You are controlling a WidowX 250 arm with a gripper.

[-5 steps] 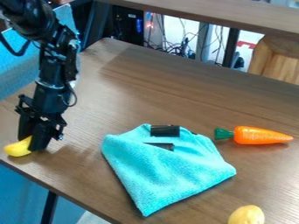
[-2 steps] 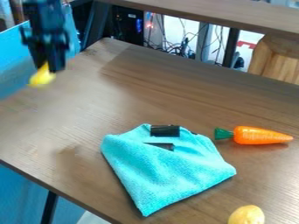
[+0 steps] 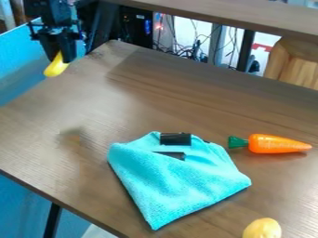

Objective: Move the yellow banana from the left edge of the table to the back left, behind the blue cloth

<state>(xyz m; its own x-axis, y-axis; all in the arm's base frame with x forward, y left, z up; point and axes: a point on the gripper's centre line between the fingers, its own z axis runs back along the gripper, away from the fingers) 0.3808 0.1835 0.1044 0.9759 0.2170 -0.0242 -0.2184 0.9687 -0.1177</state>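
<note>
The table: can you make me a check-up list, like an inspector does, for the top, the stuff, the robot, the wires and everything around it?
Surface: brown table, with a faint dark patch left of the cloth; I can't tell what made it.
Job's things: yellow thing, maybe a banana, held in the gripper.
Clutter: blue cloth with two black patches, carrot to its right, potato cut off by the picture's bottom edge.
Gripper: gripper at the upper left, shut on the yellow thing, pointing down.
Cables: tangled wires behind the table.
Surroundings: wooden thing at the upper right.
</note>
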